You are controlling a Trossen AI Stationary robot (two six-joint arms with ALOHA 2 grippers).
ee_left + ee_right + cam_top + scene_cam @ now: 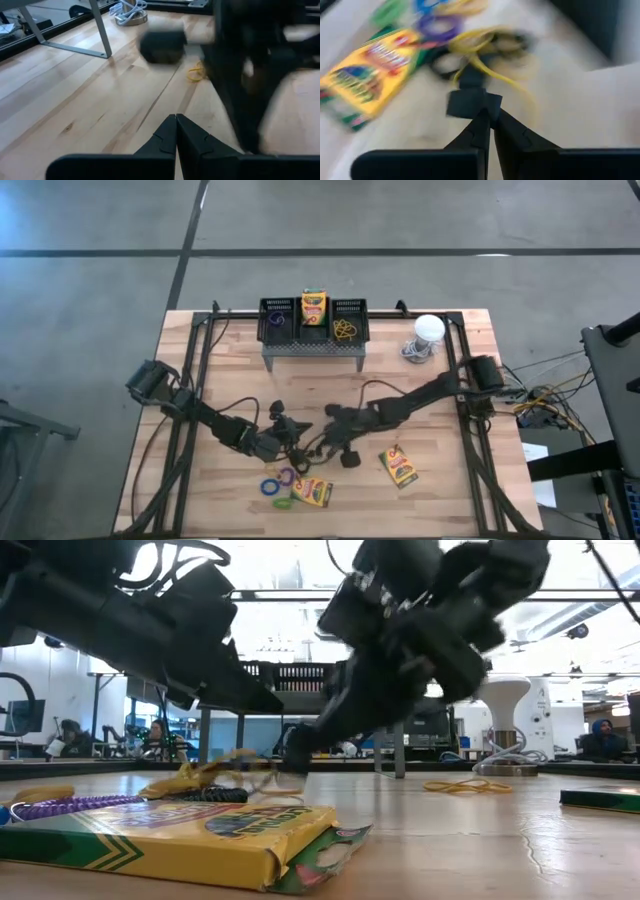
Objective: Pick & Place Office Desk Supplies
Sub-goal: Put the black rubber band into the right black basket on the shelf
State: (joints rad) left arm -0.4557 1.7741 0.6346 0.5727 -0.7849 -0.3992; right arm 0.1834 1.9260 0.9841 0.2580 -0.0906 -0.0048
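A grey perforated stand (313, 348) and a white round-topped object (427, 330) sit on the wooden table (450, 490).

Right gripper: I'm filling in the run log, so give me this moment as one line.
right gripper: shut on yellow loop | left gripper: shut, empty, beside it | crayon box: on table

Grey floor (90, 300) (dark seams), bright ceiling lights (300, 570)
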